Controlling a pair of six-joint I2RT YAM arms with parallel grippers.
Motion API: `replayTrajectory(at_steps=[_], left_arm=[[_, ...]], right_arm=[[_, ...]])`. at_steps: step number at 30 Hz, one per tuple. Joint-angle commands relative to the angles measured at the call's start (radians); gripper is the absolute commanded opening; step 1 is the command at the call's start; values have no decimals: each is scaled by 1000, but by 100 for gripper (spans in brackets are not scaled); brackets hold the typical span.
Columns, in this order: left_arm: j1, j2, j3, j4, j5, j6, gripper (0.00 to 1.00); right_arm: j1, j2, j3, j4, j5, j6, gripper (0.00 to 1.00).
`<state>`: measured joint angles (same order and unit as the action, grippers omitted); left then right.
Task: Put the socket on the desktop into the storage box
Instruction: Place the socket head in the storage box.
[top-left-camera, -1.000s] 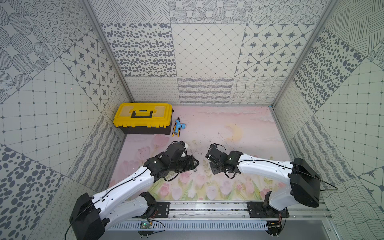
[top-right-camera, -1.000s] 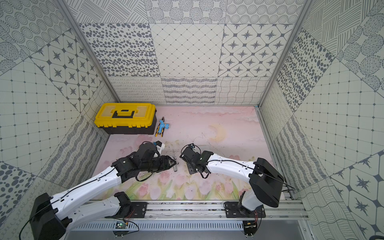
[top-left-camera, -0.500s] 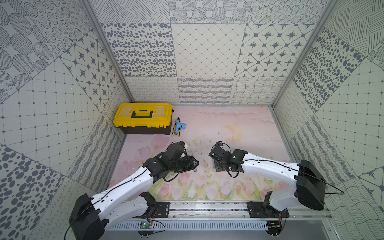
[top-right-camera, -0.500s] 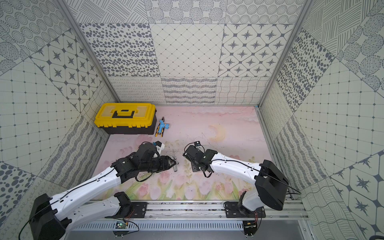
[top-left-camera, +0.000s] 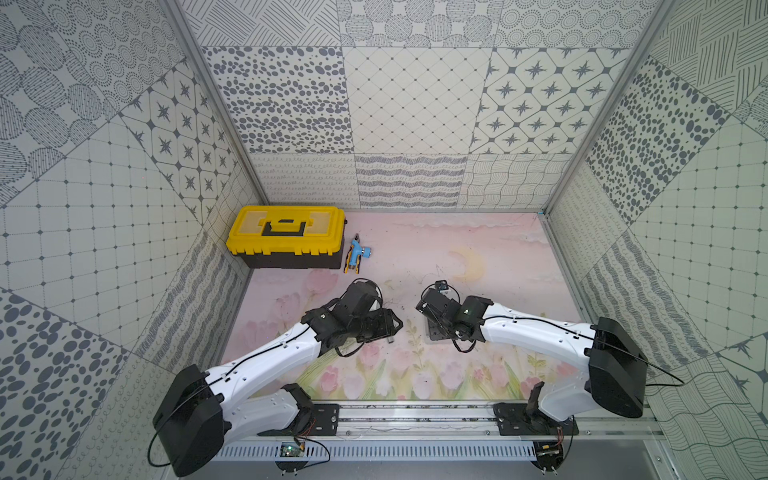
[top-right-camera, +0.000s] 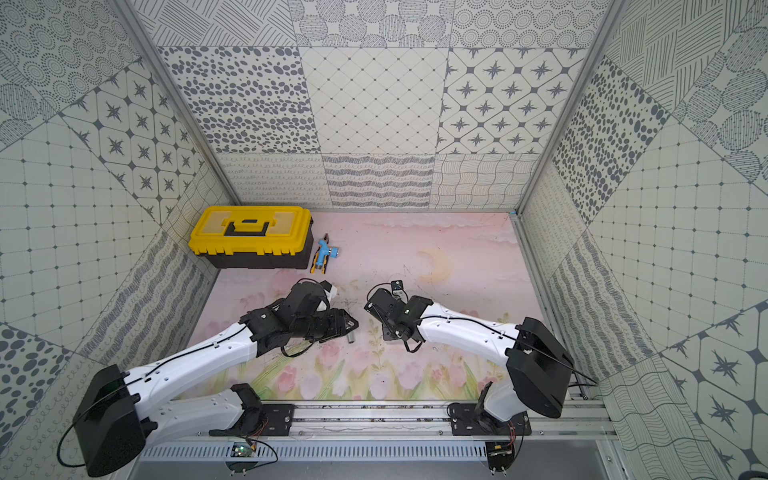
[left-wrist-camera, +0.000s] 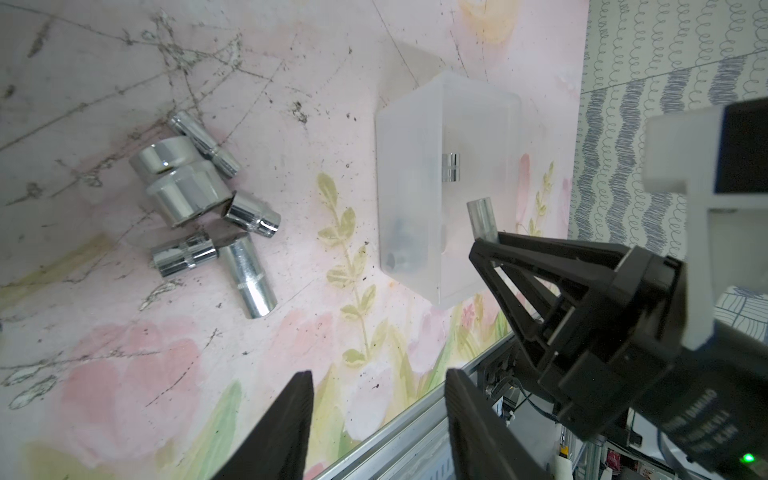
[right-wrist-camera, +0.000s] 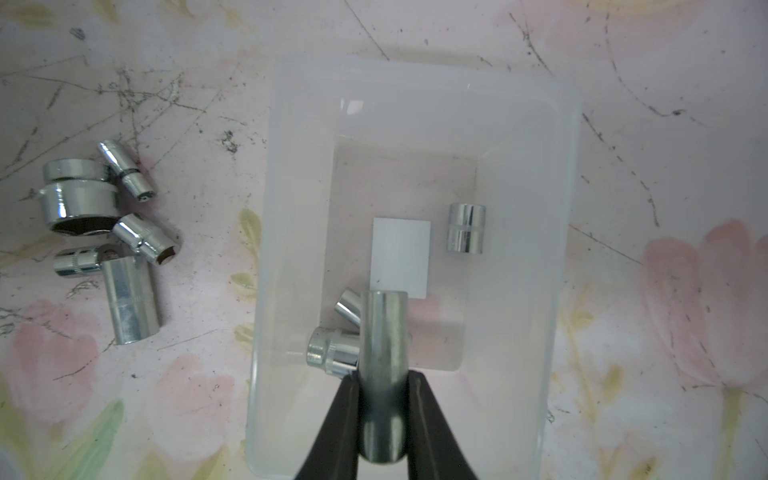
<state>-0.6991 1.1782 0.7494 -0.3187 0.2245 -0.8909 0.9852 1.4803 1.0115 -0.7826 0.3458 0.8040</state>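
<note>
Presently, right pincer (right-wrist-camera: 384, 384) clamped on long socket (right-wrist-camera: 383, 332) above storage box (right-wrist-camera: 523, 174) holding three sockets (right-wrist-camera: 466, 227); left pincer (left-wrist-camera: 378, 386) parted, empty; five loose sockets (right-wrist-camera: 129, 299) on worktop (right-wrist-camera: 665, 124).

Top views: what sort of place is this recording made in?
Probably a purpose-built robot test booth, not a real workshop: patterned wall panels box in a printed desktop, and a metal rail runs along its front edge.
</note>
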Motion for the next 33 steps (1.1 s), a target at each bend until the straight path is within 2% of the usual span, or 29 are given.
replayTrajectory(at_steps=[1,11,18,31,33], left_arm=[[0,135,65,161,45,-5,54],[-5,376,161,248,26,-30,36],[-5,490,214,286,63,-54,32],[-14,580,303,303,91,-54,30],[-13,588,306,307,93,-57,30]], right_arm=[[-9,-68,-8,-20,45,36,0],[-40,-145,-67,22,-17,6,0],[-74,-174,-69,32,-43,-19,0],[-90,-150,-30,25,-43,-69,0],[-95,-140,-19,19,-38,-72,4]])
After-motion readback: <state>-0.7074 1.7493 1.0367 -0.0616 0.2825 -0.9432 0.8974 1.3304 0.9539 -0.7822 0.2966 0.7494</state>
